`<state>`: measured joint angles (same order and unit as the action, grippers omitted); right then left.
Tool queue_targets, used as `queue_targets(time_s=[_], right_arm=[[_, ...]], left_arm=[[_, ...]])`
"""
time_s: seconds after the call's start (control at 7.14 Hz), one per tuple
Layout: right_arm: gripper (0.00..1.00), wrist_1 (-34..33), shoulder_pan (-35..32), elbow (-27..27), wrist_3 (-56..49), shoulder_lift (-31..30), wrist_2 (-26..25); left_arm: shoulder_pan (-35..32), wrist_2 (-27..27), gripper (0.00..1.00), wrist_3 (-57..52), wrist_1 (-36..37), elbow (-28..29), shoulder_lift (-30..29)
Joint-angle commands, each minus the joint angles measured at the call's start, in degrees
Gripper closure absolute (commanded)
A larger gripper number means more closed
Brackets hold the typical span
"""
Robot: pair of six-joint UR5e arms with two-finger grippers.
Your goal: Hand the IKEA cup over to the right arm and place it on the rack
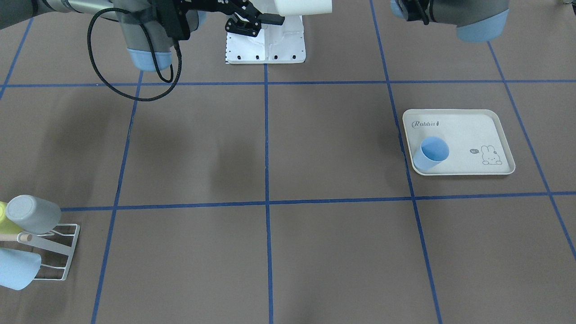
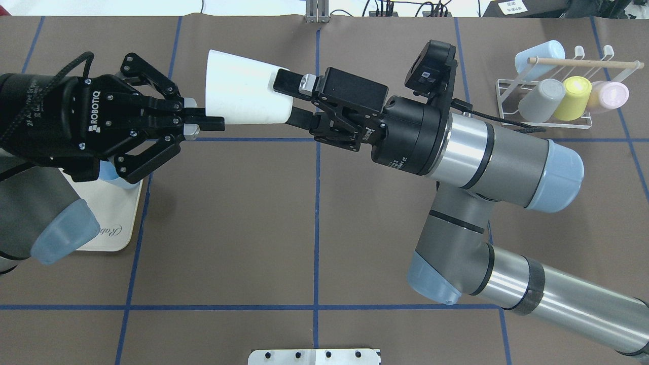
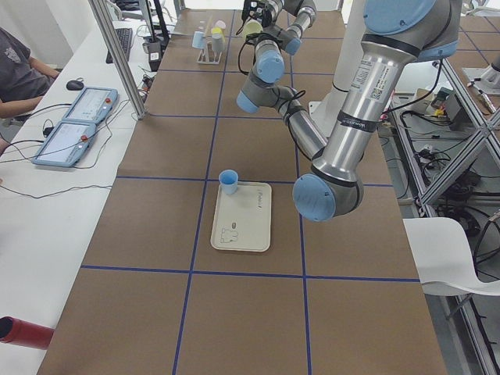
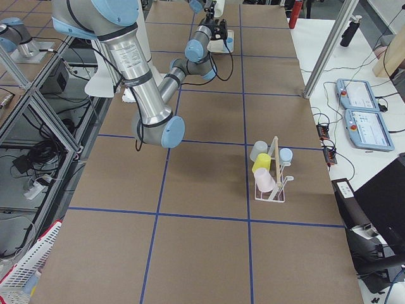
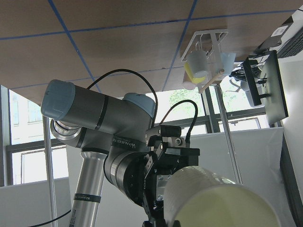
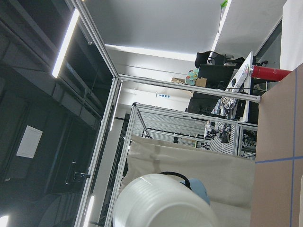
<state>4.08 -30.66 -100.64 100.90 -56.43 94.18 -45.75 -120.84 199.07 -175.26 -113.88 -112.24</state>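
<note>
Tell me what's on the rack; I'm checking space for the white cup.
Four cups sit on the rack: a light-blue cup, a grey cup, a yellow cup, a pink cup. Two prong tips beside the light-blue cup look bare. The prongs inside the cups are covered.

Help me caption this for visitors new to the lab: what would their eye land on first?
The white cup hangs in mid-air: the left gripper pinches its wide rim while the right gripper has its fingers either side of the narrow base. Next comes the rack of pastel cups at the far right of the overhead view.
</note>
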Motion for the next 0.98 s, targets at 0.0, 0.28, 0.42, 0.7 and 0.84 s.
queue_targets(time_s=[0.0, 0.28, 0.42, 0.7, 0.84], right_arm=[[0.06, 0.0, -0.2, 0.0, 0.0, 0.0, 1.1], [0.11, 0.0, -0.2, 0.0, -0.2, 0.1, 1.6], [0.11, 0.0, -0.2, 0.0, -0.2, 0.1, 1.6], [0.11, 0.0, -0.2, 0.3, -0.2, 0.4, 1.6], [0.11, 0.0, -0.3, 0.4, -0.3, 0.4, 1.6]], left_arm=[[0.2, 0.0, 1.0, 0.0, -0.1, 0.2, 0.2], [0.6, 0.0, 1.0, 0.0, -0.1, 0.1, 0.2], [1.0, 0.0, 1.0, -0.1, -0.1, 0.1, 0.2], [1.0, -0.1, 1.0, -0.1, -0.1, 0.0, 0.2], [1.0, -0.1, 1.0, -0.1, -0.1, 0.0, 0.1]])
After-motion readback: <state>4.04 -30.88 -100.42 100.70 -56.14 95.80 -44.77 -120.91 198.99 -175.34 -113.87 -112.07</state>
